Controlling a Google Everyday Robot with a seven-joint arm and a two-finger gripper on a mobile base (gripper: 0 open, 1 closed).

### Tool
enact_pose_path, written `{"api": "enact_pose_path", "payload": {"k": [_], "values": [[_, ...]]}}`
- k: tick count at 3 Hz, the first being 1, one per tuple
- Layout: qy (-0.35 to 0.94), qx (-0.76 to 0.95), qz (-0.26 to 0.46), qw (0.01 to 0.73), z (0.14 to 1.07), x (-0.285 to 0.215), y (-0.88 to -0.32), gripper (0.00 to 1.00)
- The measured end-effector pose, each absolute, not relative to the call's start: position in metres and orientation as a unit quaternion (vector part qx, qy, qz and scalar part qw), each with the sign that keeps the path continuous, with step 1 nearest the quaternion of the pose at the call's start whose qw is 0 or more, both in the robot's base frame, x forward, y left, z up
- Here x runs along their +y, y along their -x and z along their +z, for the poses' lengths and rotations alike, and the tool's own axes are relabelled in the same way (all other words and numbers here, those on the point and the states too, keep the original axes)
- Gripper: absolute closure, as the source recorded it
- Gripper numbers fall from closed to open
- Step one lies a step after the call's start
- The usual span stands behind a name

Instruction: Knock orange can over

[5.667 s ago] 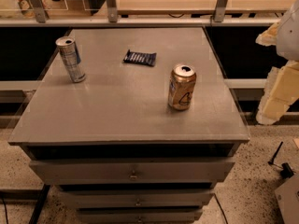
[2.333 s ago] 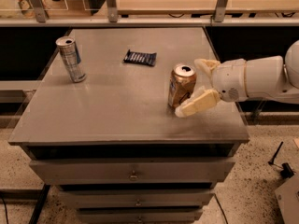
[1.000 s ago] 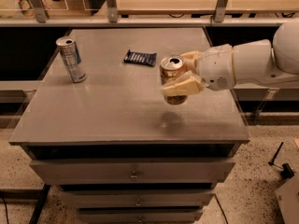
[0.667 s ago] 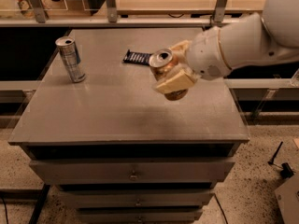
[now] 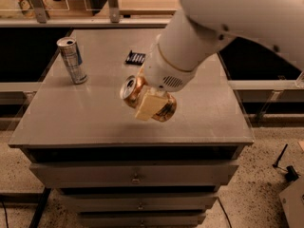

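Silver-and-blue can [image 5: 72, 61]: upright at the left rear of the top, well apart from everything else; its silver lid faces up.
Dark packet [image 5: 136, 58]: flat on the top toward the back, between the tall can and the arm; its right end is hidden behind the wrist from where I watch.
Orange can [image 5: 165, 112]: over the middle of the top, nearer the front edge; tipped well off upright, almost on its side, silver lid turned to the left and toward the camera, base pointing right; it hangs clear of the surface.
Gripper [image 5: 153, 99]: at the middle of the table, pinching the orange can across its body; one cream finger [image 5: 148, 106] lies flat over the near side of the can (the other is hidden behind it).
Arm [image 5: 228, 18]: thick and white, coming down from the upper right corner; its wrist ends right above the can.
Table [image 5: 209, 122]: grey flat top, with the two cans and the packet all within its edges.
Drawers [image 5: 137, 177]: stacked below the front edge; all closed, small knobs in the centre.
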State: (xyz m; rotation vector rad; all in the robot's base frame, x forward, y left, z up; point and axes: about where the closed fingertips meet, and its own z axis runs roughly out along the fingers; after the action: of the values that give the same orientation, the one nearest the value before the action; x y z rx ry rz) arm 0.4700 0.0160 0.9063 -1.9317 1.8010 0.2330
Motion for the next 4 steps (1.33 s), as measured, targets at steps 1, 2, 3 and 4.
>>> {"api": "enact_pose_path", "payload": {"k": [1, 2, 3, 4], "values": [[0.742, 0.654, 0.032, 0.144, 0.873, 0.000, -0.475, 0.51], [0.756, 0.650, -0.040, 0.069, 0.859, -0.044, -0.504, 0.51], [0.754, 0.646, -0.116, 0.015, 0.856, -0.096, -0.540, 0.50], [0.749, 0.642, -0.162, -0.024, 0.852, -0.131, -0.562, 0.33]]}}
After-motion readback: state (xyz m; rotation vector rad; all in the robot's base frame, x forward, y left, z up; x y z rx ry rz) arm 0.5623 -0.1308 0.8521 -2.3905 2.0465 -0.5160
